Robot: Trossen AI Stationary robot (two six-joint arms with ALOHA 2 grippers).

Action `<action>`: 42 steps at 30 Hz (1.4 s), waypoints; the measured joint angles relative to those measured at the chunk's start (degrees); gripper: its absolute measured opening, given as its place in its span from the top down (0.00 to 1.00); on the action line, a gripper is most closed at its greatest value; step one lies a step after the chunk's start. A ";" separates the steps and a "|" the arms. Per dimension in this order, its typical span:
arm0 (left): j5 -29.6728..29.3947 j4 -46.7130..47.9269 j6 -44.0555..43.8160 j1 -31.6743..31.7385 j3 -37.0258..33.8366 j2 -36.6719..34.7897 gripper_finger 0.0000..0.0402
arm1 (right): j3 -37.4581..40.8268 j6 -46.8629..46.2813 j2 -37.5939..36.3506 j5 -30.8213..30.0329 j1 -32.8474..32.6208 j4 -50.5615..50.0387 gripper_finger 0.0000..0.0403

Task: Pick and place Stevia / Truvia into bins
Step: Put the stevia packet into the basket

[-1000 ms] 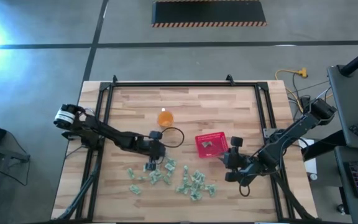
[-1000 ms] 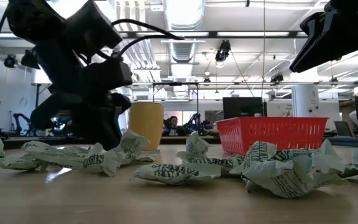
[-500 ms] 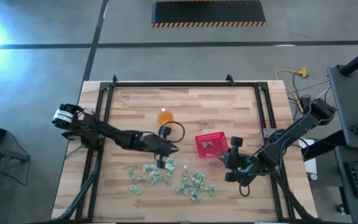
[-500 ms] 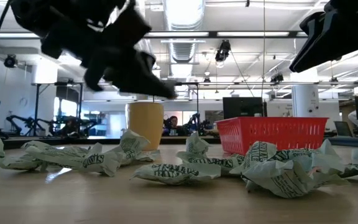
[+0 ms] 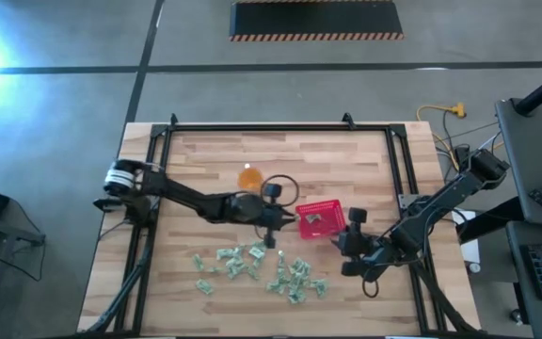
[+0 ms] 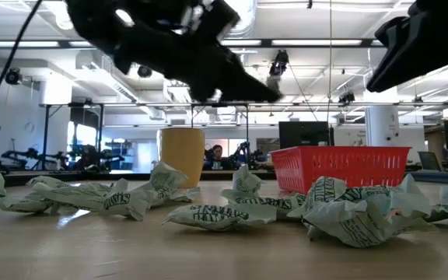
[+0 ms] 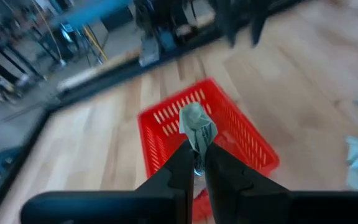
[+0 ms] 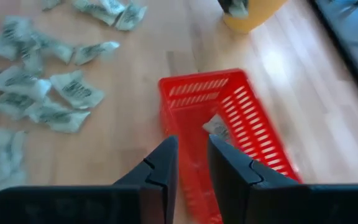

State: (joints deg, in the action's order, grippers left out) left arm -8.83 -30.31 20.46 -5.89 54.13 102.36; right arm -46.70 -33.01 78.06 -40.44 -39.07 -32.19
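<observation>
Several crumpled green-and-white Stevia packets (image 5: 257,268) lie loose on the wooden table near its front edge. The red basket (image 5: 320,218) stands to their right with one packet (image 5: 310,219) lying inside it. My left gripper (image 5: 288,218) hovers just left of the basket, above the table, shut on another packet (image 7: 197,127). In the low view its dark arm (image 6: 201,54) hangs high over the pile. My right gripper (image 5: 339,241) waits at the basket's near right side, its fingers slightly apart with nothing between them. My left gripper pinches the packet's lower end (image 7: 197,147) between its two fingertips. The fingers come from the table's left, slanting a little downward. The crumpled packet sticks out beyond the fingertips, lifted clear of the table, in front of the basket's near rim (image 7: 166,118).
A translucent orange cup (image 5: 249,177) stands behind the pile, left of the basket. A black metal frame (image 5: 252,129) runs around the table's edges. Bare wood lies at the table's far side. Desks and equipment stand off the table's right side.
My left gripper has risen off the pile with a packet pinched in it. It has travelled toward the table's right edge, up to the red basket. It has also tipped up from pointing steeply down to nearly level. The other packets lie as before.
</observation>
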 joint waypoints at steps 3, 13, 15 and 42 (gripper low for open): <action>0.01 3.72 -0.01 0.74 5.05 3.94 0.96 | 0.00 0.01 0.00 4.18 -0.08 -0.01 0.83; 0.03 19.91 -0.01 2.57 17.16 10.09 0.94 | 0.02 -0.20 0.00 6.27 -0.07 -0.04 0.81; 0.01 21.25 -0.02 2.78 18.01 10.51 0.90 | 0.12 -0.20 0.00 6.27 -0.06 -0.14 0.81; 0.23 50.13 -11.79 -5.24 8.54 -12.52 0.59 | 2.97 3.87 13.19 25.46 -0.06 26.37 0.78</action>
State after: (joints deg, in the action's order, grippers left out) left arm -8.60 19.81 8.66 -11.14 62.67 89.84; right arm -43.72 -29.14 91.26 -14.98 -39.13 -5.82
